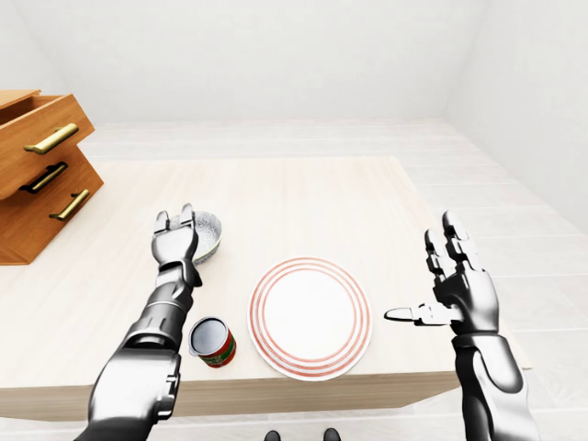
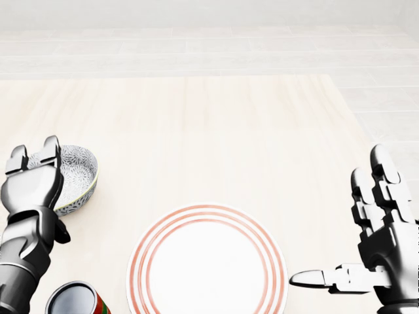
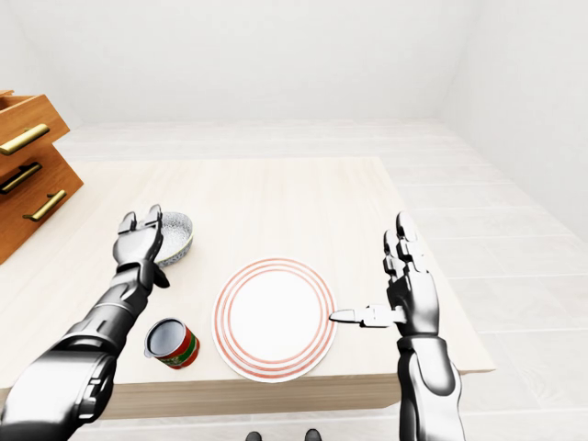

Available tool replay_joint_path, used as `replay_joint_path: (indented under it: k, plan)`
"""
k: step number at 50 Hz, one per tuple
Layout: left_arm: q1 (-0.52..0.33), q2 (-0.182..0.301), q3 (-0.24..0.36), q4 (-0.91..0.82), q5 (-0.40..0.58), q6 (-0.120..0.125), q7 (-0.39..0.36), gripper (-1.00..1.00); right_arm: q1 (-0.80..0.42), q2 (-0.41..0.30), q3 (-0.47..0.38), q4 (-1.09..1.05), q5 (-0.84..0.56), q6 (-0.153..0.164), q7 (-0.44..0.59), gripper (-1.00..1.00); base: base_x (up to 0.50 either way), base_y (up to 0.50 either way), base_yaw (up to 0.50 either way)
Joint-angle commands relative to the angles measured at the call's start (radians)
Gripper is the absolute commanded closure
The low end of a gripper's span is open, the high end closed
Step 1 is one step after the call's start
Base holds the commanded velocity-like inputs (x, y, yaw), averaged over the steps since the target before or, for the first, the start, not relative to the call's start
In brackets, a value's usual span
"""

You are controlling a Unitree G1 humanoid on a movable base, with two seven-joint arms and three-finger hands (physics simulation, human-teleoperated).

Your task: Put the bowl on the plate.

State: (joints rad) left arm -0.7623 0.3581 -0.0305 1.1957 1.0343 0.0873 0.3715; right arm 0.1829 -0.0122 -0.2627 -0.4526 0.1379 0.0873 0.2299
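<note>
A big pale wood table holds it all. Brown drawers stand at its far left. A white plate with red rings lies at the near edge. The left robot hand is released, fingers spread by the left side of the bowl. The right robot hand, right of the plate, is spread wide and holds nothing. The bowl sits on the table left of the plate, apart from it. A small red can stands nearer.

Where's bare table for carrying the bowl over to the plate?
In the head view, free: the table above the plate and right of the bowl, plus the strip between plate and right hand. Crowded: bottom left, where left hand, bowl and can cluster.
</note>
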Motion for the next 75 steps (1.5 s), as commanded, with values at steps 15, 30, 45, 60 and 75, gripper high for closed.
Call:
replay_joint_path:
  k: [15,30,45,60,75]
  plan:
    - [-0.008,-0.025,-0.012,0.090,0.000,0.000,0.045,-1.00,-0.024,-0.012,0.002,0.066,0.002,0.000,-0.007,-1.00,0.00,0.00,0.00]
    - [-0.015,-0.034,-0.017,0.115,0.001,0.000,0.062,-1.00,-0.023,-0.017,-0.001,0.072,0.009,0.000,-0.007,-1.00,0.00,0.00,0.00]
    - [-0.025,-0.040,-0.016,0.135,0.004,0.000,0.080,-1.00,-0.023,-0.016,0.002,0.059,-0.007,0.000,-0.014,-1.00,0.00,0.00,0.00]
    - [-0.015,-0.041,-0.010,0.149,0.003,0.000,0.081,-1.00,-0.025,-0.015,0.010,0.074,-0.012,0.000,-0.015,-1.00,0.00,0.00,0.00]
    - [0.001,-0.049,-0.009,0.157,0.005,0.000,0.086,-1.00,-0.027,-0.017,0.008,0.090,-0.007,0.000,-0.014,-1.00,0.00,0.00,0.00]
